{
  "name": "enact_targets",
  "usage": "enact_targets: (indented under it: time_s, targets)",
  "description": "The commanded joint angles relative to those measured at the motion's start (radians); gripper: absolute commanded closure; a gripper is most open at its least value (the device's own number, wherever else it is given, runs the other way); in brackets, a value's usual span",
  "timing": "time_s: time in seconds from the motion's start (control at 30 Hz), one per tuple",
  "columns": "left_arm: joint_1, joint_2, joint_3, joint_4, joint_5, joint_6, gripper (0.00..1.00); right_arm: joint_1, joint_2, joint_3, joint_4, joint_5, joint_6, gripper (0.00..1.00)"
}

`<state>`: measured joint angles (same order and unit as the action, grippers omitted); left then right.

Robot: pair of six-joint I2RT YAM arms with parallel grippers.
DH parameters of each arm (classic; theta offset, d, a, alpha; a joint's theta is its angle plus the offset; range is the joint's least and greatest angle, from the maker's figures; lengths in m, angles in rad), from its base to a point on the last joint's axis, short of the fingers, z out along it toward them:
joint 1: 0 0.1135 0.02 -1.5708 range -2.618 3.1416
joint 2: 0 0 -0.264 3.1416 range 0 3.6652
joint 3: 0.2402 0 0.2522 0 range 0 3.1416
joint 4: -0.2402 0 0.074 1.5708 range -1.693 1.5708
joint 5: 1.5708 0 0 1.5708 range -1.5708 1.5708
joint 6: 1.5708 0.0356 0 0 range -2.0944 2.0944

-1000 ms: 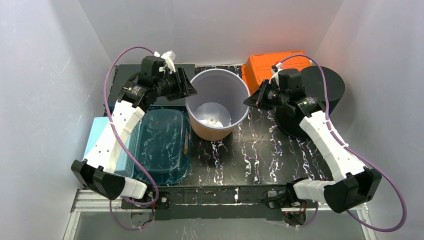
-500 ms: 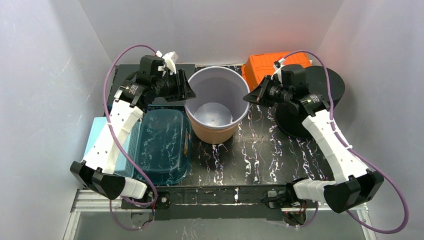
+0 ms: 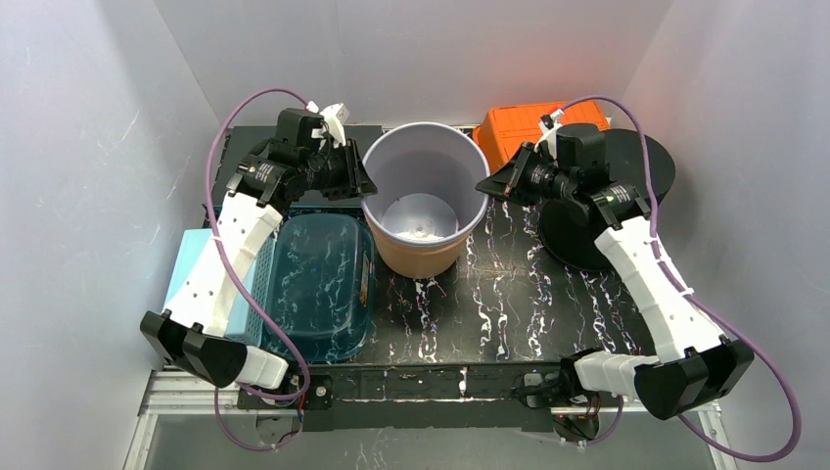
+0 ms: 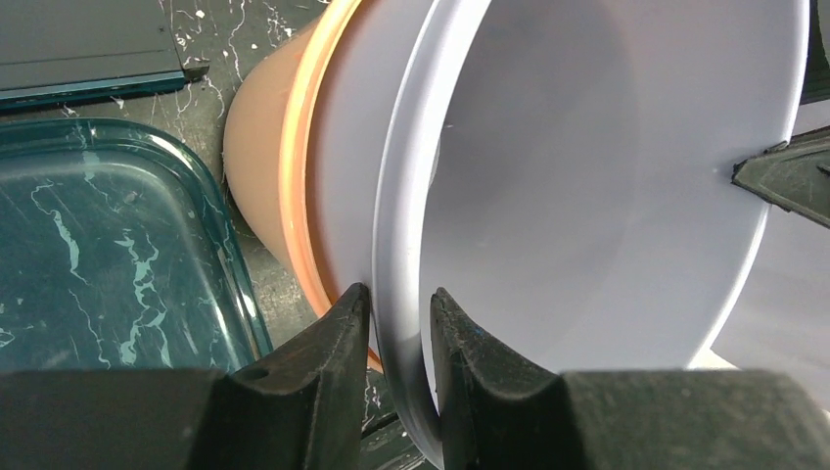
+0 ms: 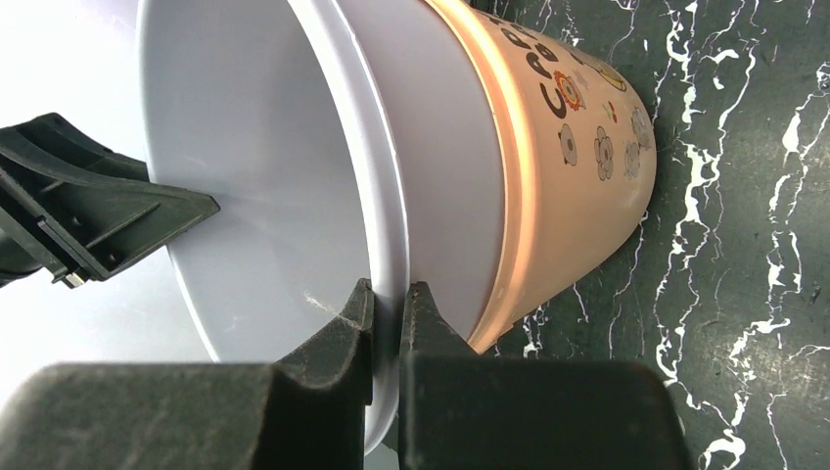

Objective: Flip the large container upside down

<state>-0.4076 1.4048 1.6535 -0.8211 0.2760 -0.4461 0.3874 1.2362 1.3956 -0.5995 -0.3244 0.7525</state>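
Left wrist: container (image 4: 607,186) prob. in gripper (image 4: 399,299)

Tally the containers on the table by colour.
White and orange: 1, the large container
Teal: 1, the clear tub
Light blue: 1, the basket
Orange: 1, the box
Black: 1, the round bin
Total: 5

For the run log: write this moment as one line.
stage: pre-flip | left gripper: shut on large container rim | right gripper: shut on opposite rim | large container: mouth up, not yet flipped
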Motion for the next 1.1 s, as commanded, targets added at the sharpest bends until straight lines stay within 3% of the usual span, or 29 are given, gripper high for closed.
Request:
enact_targets:
  time_s: [0.0, 0.07, 0.2, 0.27, 0.8, 1.07]
  targets:
    - [-0.019, -0.028, -0.030, 0.076, 0.168, -0.035, 0.99, 0.011, -0.068, -0.036, 0.301, -0.135, 0.117, 0.96]
    - [-0.019, -0.041, -0.058, 0.123, 0.180, -0.063, 1.00, 0.010, -0.070, -0.052, 0.313, -0.135, 0.126, 0.89]
    - [-0.019, -0.067, -0.114, 0.206, 0.192, -0.117, 1.00, 0.009, -0.070, -0.074, 0.327, -0.138, 0.133, 0.84]
    - [-0.019, -0.076, -0.138, 0.240, 0.197, -0.139, 1.00, 0.009, -0.077, -0.090, 0.347, -0.135, 0.146, 0.75]
    - [-0.007, -0.115, -0.205, 0.348, 0.216, -0.221, 1.00, -0.019, -0.097, -0.193, 0.462, -0.183, 0.267, 0.65]
    - [-0.007, -0.115, -0.186, 0.332, 0.214, -0.203, 1.00, -0.020, -0.053, -0.152, 0.373, -0.218, 0.197, 0.60]
